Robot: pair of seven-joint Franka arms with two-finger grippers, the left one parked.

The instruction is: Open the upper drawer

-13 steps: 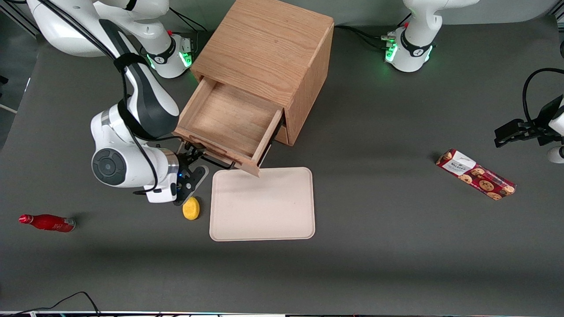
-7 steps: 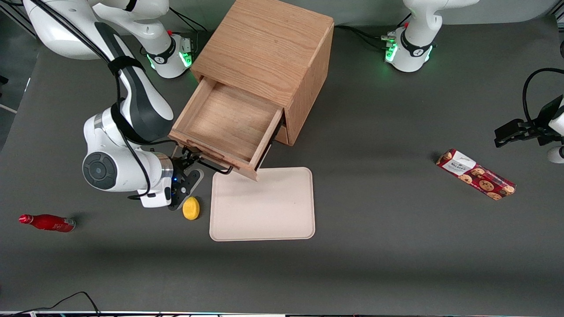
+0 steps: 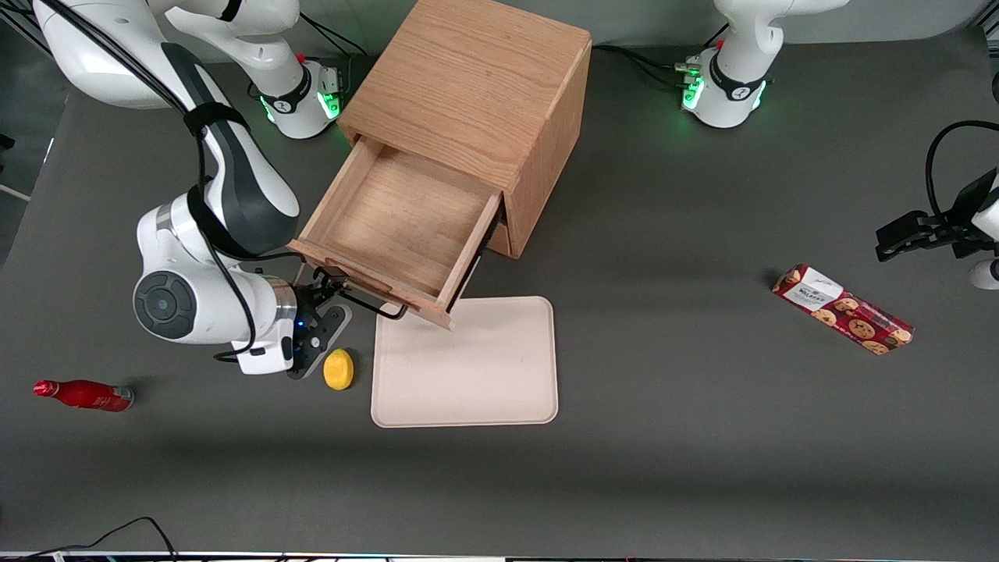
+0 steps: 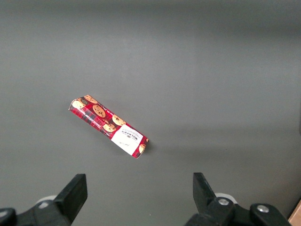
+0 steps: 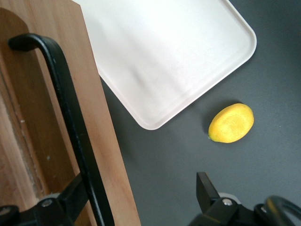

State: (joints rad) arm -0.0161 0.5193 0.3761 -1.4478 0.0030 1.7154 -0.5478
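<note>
Drawer pulled way out, nearly done.
Upper drawer (image 3: 398,218) sticks out of cabinet (image 3: 476,94) w/ its front over the tray (image 3: 468,367). Claw (image 3: 332,287) spread around handle (image 5: 70,122), not pinching. Next: let go & back off, I think.

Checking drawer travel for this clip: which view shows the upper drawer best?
The front view: the light oak upper drawer shows whole, pulled out, end effector at its handle. The right wrist view shows only its front; the left wrist view, none.
</note>
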